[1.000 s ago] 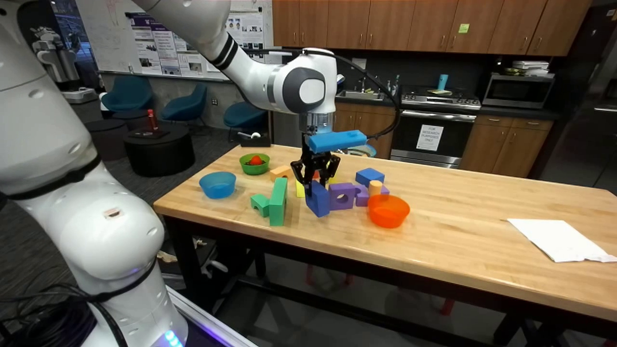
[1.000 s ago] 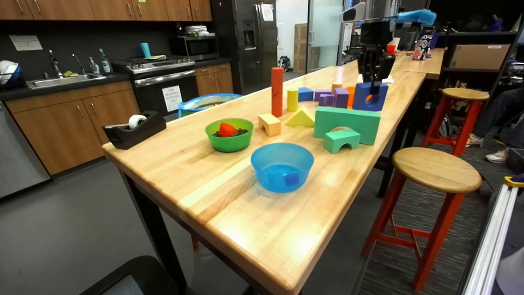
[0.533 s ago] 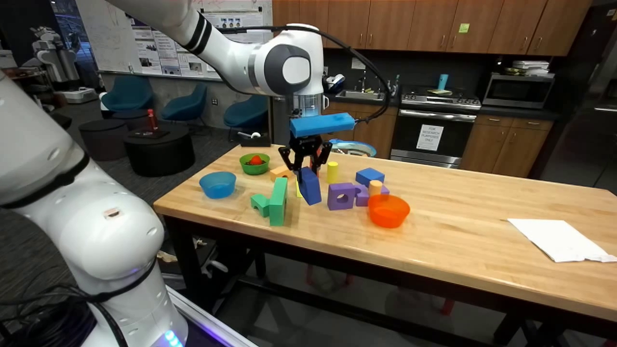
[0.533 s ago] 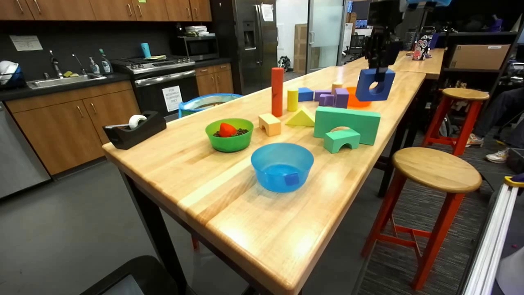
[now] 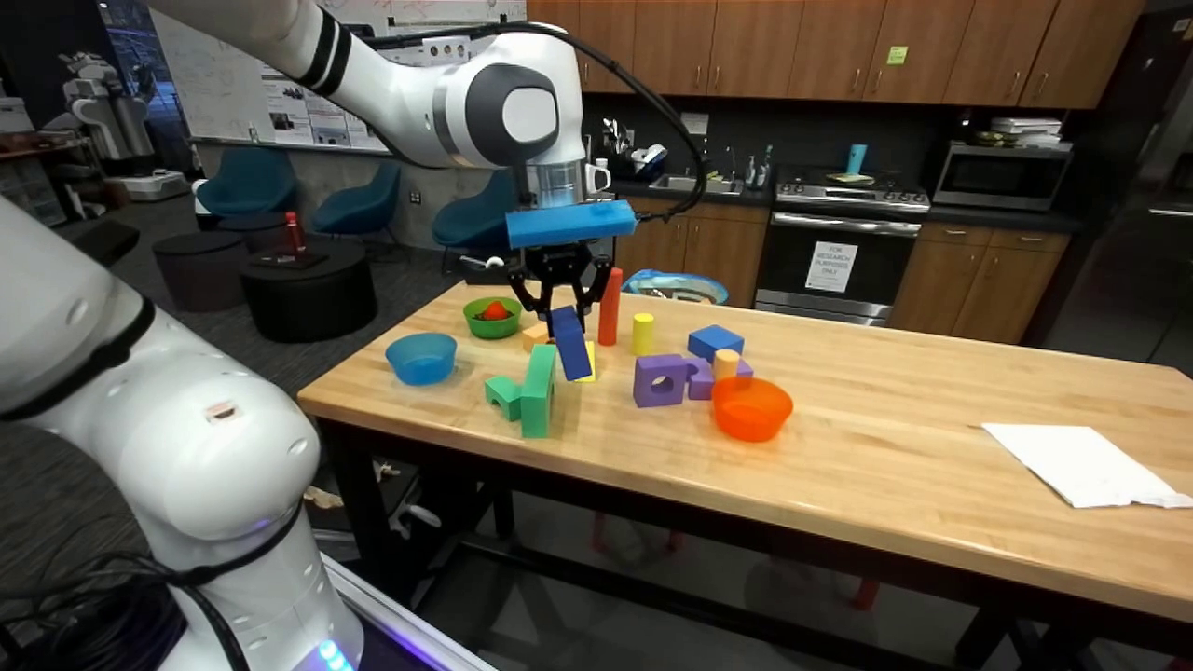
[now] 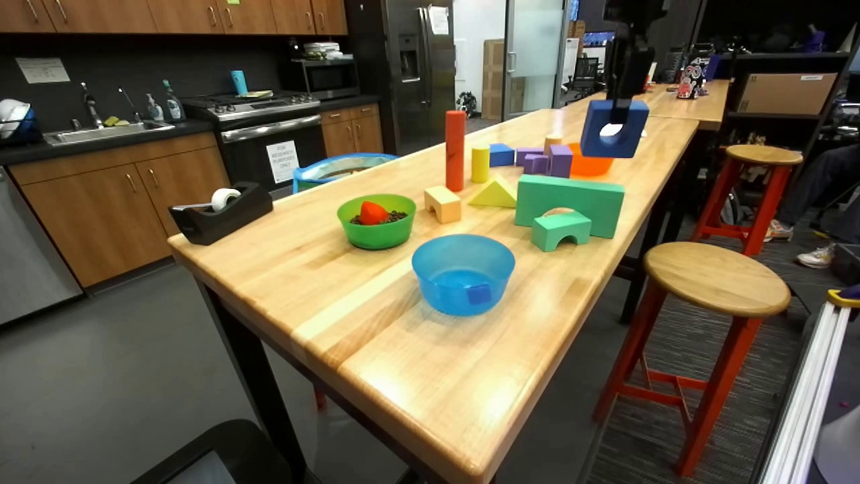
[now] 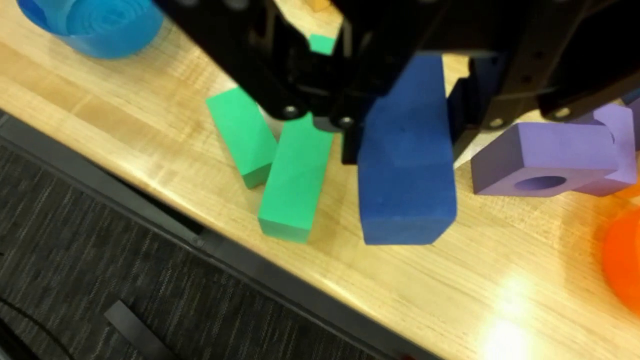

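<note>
Wrist view: jaws grip blue block (image 7: 407, 180), tabletop (image 7: 390, 280) between it and table edge (image 7: 300, 276).

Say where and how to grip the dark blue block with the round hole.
Probably from above, high on the blue block, across both broad faces: it's narrowest that way, and the black gripper holds it so, tilted above the wooden table.

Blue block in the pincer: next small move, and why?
I'd probably raise the pincer slightly, grip shut: the held blue block hangs tilted above the table, with the long green block and a purple block on either side in the wrist view, so sideways clearance looks uncertain.
</note>
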